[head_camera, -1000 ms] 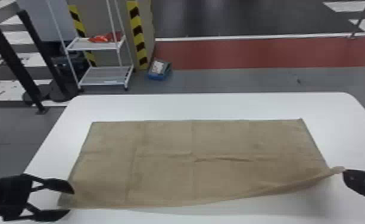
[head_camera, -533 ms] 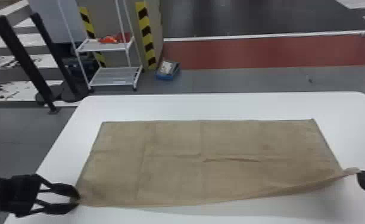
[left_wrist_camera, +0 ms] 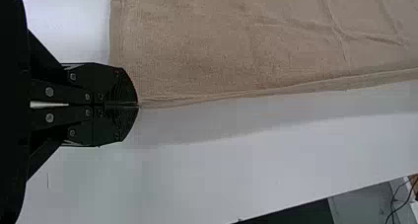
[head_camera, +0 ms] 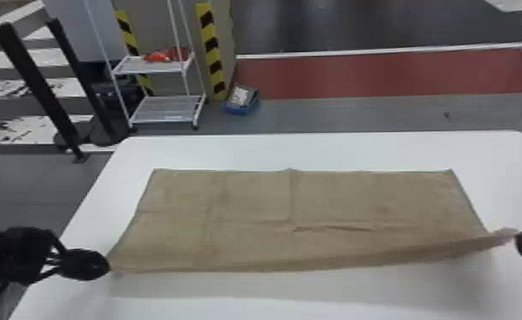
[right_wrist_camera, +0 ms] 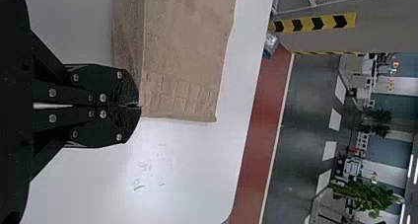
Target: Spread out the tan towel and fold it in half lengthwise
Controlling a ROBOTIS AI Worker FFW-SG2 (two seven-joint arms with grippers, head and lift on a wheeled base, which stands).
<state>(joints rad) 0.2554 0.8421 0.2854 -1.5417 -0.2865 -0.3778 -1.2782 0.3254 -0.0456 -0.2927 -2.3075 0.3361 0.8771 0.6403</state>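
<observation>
Well, the left claw and the right claw are both closed on the near corners of the tan towel, holding that edge above the white desk, while the rest (creased mid-way) lies spread across it

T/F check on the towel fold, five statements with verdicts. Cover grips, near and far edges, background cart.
1. The left gripper is shut on a near corner of the tan towel. True.
2. Only one gripper holds the towel. False: the right gripper is shut on the other near corner.
3. The towel's near edge lies flat on the table. False: it is raised between the two grippers, casting a shadow below.
4. The towel's far edge rests on the white table. True.
5. An orange-red item lies on the upper visible shelf of the white cart. True.
</observation>
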